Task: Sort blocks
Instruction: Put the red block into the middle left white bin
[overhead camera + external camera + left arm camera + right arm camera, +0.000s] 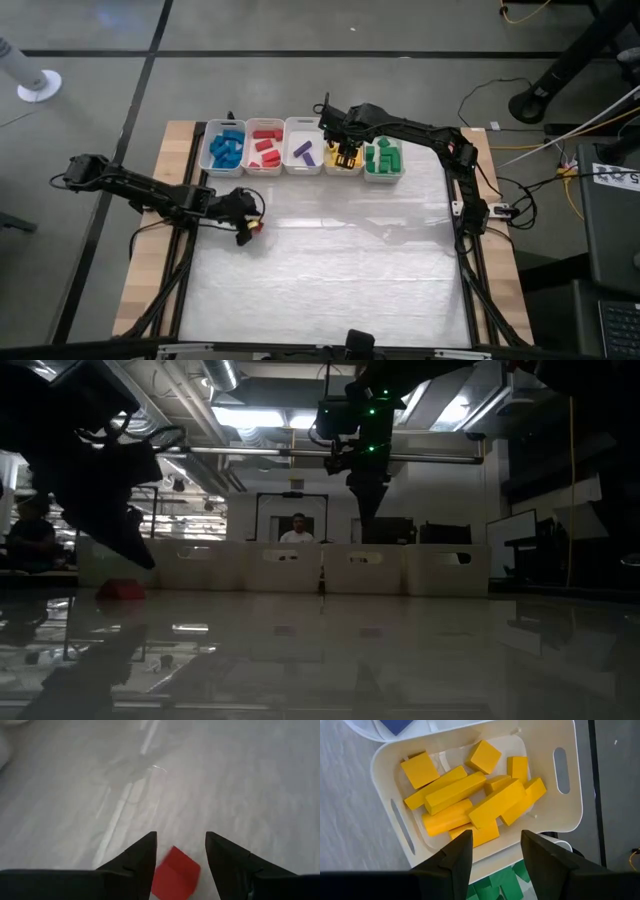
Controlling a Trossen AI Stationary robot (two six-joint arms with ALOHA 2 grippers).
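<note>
A single red block [257, 227] lies flat on the white table top at the left; it also shows in the low view [120, 589]. My left gripper [244, 226] hovers just over it, open, and in the wrist view the red block [175, 873] shows below the gap between the two fingers. My right gripper [346, 152] hangs open above the yellow bin [570, 785] at the far edge, pointing down, with nothing between its fingers. Several yellow blocks [470, 795] lie heaped in that bin.
A row of white bins [285, 150] stands along the far edge, holding blue blocks [226, 148], red blocks [265, 147], purple blocks [303, 151], yellow and green blocks [383, 157]. The wide white table top [340, 260] lies near of them. A person [297, 532] sits beyond the table.
</note>
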